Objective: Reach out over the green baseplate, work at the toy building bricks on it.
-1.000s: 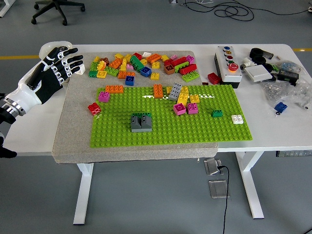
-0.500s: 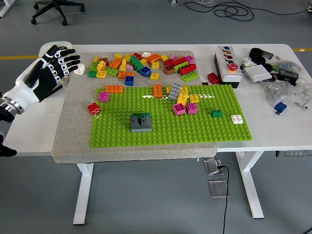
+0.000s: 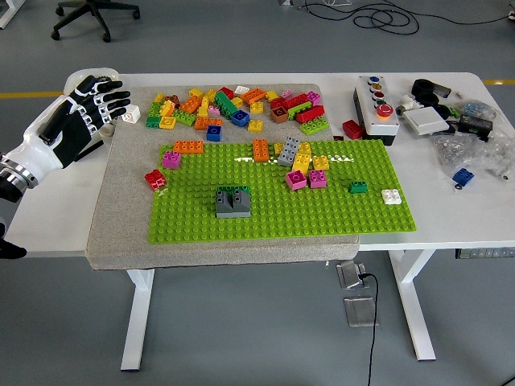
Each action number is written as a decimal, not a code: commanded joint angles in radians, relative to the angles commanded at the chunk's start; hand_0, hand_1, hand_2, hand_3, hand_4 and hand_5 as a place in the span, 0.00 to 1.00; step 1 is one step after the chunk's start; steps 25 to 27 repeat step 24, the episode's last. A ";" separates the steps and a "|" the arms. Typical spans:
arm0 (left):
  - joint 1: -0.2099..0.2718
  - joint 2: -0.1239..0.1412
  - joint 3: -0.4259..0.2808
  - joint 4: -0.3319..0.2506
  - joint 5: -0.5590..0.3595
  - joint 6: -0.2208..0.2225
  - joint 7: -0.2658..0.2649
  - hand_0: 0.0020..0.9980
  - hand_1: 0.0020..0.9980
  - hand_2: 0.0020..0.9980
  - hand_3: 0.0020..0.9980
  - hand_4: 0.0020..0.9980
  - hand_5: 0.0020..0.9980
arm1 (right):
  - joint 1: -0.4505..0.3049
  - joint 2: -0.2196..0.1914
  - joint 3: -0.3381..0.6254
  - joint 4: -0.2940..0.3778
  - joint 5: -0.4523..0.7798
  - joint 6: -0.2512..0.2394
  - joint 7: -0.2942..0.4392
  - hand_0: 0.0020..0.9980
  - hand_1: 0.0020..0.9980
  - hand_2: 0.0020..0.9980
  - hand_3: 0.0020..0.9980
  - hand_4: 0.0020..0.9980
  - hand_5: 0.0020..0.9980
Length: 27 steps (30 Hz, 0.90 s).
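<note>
Currently left hand (image 3: 95, 100) hangs empty, fingers spread, off the baseplate (image 3: 278, 211) at far-left; bricks (image 3: 233, 106) heaped to the right of it, within reach.

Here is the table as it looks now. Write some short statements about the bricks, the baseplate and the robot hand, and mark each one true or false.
1. The left hand hovers over the green baseplate. False: it is at the table's far left, off the baseplate.
2. The left hand holds nothing. True.
3. A grey brick block stands on the baseplate. True.
4. The white brick lies in the loose brick pile. False: it sits near the baseplate's right edge.
5. The control box stands right of the pile. True.
</note>
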 joint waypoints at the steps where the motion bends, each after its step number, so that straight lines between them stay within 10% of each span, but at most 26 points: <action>1: 0.001 0.000 -0.001 -0.001 0.003 0.000 0.000 0.89 0.83 0.76 0.73 0.89 0.72 | 0.000 0.000 -0.001 0.000 -0.001 0.000 0.000 0.74 0.64 0.68 0.61 0.81 0.52; 27: 0.059 0.015 -0.072 -0.054 0.054 0.012 0.004 0.90 0.83 0.76 0.73 0.87 0.71 | 0.006 -0.003 0.003 0.000 0.000 0.001 0.000 0.74 0.64 0.68 0.61 0.81 0.52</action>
